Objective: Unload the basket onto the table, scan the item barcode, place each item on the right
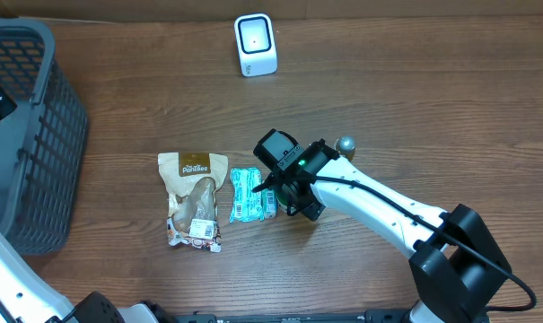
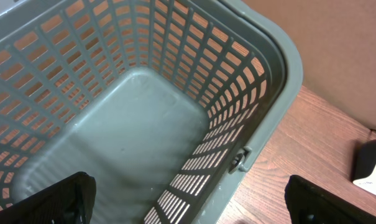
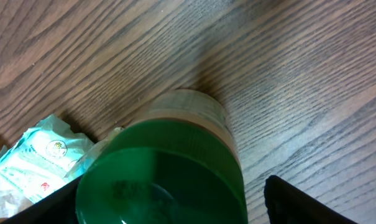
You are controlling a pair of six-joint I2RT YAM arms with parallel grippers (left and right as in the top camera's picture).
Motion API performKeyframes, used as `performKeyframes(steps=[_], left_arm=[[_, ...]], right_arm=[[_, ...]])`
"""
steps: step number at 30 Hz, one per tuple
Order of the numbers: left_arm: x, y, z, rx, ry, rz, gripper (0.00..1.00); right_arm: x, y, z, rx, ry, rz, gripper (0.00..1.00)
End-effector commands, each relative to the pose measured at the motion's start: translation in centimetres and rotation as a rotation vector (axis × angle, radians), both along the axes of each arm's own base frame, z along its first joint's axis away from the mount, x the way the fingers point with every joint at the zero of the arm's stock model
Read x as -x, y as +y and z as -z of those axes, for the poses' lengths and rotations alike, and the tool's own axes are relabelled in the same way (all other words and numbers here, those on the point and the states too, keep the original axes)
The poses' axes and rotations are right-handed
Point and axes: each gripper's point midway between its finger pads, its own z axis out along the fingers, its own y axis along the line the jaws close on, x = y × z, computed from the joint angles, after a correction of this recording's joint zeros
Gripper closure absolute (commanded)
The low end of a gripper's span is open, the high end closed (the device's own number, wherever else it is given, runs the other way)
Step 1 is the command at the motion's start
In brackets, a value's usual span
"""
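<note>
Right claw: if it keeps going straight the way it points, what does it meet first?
Probably the green-capped container, sitting directly ahead between the fingers of the right claw, though depth is unclear.

Mock shop checkout: a barcode scanner (image 1: 255,45) stands ahead of the right gripper (image 1: 284,193), packaged snacks (image 1: 192,193) beside it, shopping basket (image 1: 33,135) far left.

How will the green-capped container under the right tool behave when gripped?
The green-capped container looks rigid and round, so it may twist or slip in the right tool. It appears upright, so probably stable; knocked over, it would likely roll.
</note>
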Motion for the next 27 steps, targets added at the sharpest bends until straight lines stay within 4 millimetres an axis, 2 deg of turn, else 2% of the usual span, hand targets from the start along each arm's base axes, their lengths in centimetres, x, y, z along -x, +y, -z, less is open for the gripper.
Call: performKeyframes(steps=[1,4,14,19,27], left_arm=[[-0.3,-0.2,0.3,0.015,-0.001,0.006,0.00],[-0.3,-0.2,0.3,0.014,-0.002,0.006,0.01],[-0.3,-0.2,0.3,0.014,-0.002,0.006,0.00],[-0.3,-0.2,0.3,0.015,-0.001,0.006,0.01],[-0.3,-0.2,0.3,0.014,-0.002,0.006,0.01]], right_arm=[[0.0,-0.5,0.3,0.026,-0.004,0.006,0.23],[0.1,-0.6,0.3,0.029,-0.001,0.003,0.27],[0.6,-1.1,0.4,0.060,0.022,-0.043,0.28],[1.0,-1.6,0.4,0.101,0.037,-0.211,0.32],[1.3,-1.7,0.4,0.160,0.052,-0.627,0.36]])
